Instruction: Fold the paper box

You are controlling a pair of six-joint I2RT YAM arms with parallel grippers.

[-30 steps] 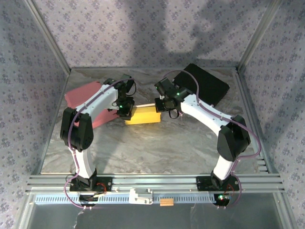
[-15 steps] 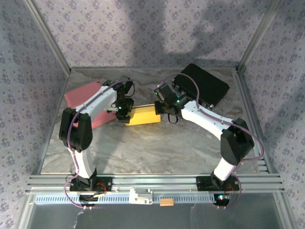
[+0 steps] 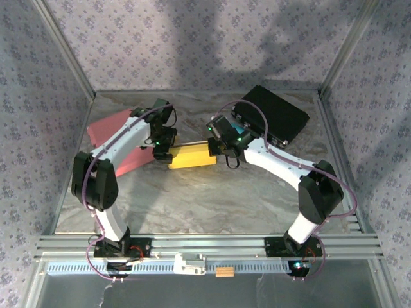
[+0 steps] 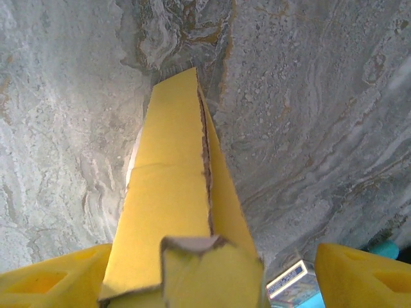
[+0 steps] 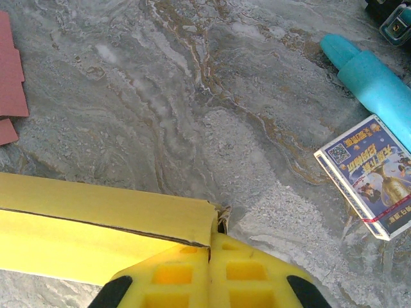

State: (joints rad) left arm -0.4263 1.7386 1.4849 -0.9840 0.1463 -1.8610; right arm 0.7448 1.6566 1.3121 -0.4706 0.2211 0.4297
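Top view, paper box: the yellow paper box [image 3: 192,156] stands upright at mid-table, long side running left to right, between the two arms.
Top view, left claw: the left claw [image 3: 162,153] is at the box's left end.
Top view, right claw: the right claw [image 3: 215,146] is at the box's right end.
Top view, open room: the marbled grey table [image 3: 205,205] is bare on the near side; a pink sheet [image 3: 110,128] lies far left and a black case [image 3: 273,114] far right.
Left wrist, claw: the yellow fingers [image 4: 45,282] stand wide apart with the box between them, and the right one is clear of it.
Left wrist, box: matte card, with a raw torn-looking seam along its top.
Right wrist, claw: the ribbed fingertips [image 5: 173,276] are pressed together at the box's end corner; I cannot tell whether card is pinched.
Right wrist, nearby: a blue printed pack [image 5: 366,176] with a QR code and unreadable lettering, beside a teal plastic tube [image 5: 372,80].
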